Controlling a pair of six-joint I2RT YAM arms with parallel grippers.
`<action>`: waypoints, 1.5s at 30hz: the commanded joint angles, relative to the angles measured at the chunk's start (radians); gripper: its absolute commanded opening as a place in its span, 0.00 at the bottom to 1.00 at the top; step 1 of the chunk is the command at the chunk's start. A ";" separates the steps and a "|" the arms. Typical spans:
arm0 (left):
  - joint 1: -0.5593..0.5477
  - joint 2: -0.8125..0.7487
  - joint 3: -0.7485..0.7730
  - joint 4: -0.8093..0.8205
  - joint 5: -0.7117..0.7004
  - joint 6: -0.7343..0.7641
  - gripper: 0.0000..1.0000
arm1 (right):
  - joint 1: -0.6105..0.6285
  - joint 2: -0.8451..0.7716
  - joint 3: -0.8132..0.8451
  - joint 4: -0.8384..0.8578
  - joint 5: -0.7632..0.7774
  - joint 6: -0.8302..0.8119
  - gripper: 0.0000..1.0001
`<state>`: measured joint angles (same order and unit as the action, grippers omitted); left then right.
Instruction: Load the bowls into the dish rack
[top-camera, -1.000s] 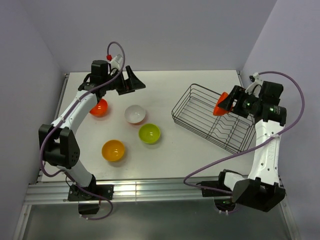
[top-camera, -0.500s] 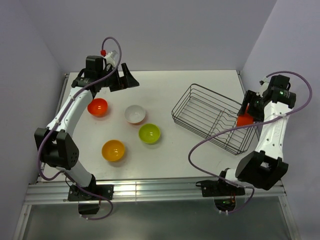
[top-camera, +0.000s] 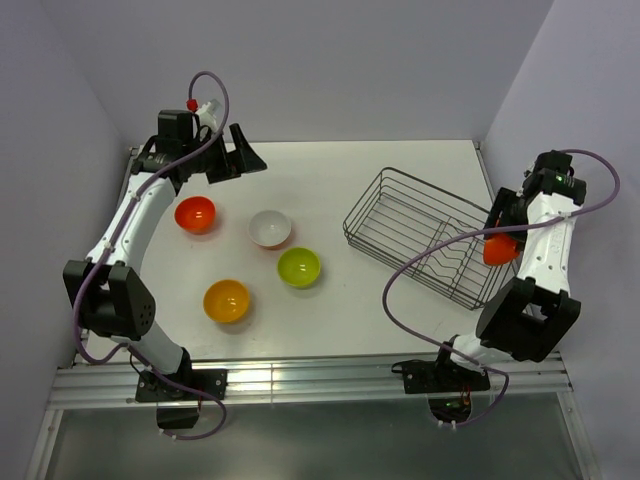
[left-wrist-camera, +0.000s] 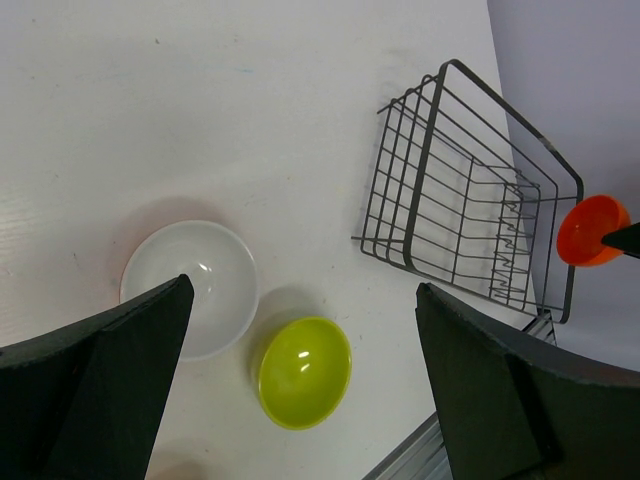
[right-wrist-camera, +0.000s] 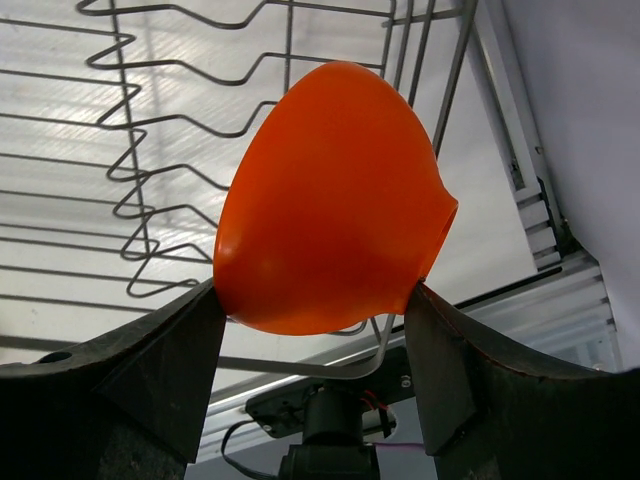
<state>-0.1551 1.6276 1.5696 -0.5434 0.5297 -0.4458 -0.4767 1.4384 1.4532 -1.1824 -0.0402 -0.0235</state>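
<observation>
Lower left, the yellow-orange bowl (top-camera: 227, 300), lime green bowl (top-camera: 298, 267), white bowl (top-camera: 270, 228) and loose red-orange bowl (top-camera: 195, 213) sit apart on the bench (top-camera: 350, 300), with room between them. At right, the right claw (right-wrist-camera: 312, 290) clamps the held red-orange bowl (right-wrist-camera: 330, 200), tilted, at the dish rack's (left-wrist-camera: 424, 180) right end. I cannot tell whether it touches the wires. Upper left, the left claw (left-wrist-camera: 303, 300) hangs spread wide.

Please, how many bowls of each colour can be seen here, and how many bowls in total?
Red-orange: 2, the loose red-orange bowl and the held red-orange bowl
White: 1, the white bowl
Lime green: 1, the lime green bowl
Yellow-orange: 1, the yellow-orange bowl
Total: 5 bowls
</observation>
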 joint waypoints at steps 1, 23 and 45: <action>0.011 -0.008 0.064 -0.007 0.033 0.003 0.99 | -0.003 0.008 0.003 0.055 0.071 0.017 0.00; 0.019 0.009 0.024 0.020 0.061 -0.024 1.00 | 0.046 0.109 -0.008 0.142 0.125 -0.042 0.00; 0.028 0.025 0.036 0.010 0.058 -0.016 0.99 | 0.090 0.201 -0.054 0.242 0.154 -0.065 0.00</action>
<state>-0.1318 1.6527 1.5856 -0.5438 0.5720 -0.4805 -0.3923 1.6348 1.4059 -0.9947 0.0891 -0.0727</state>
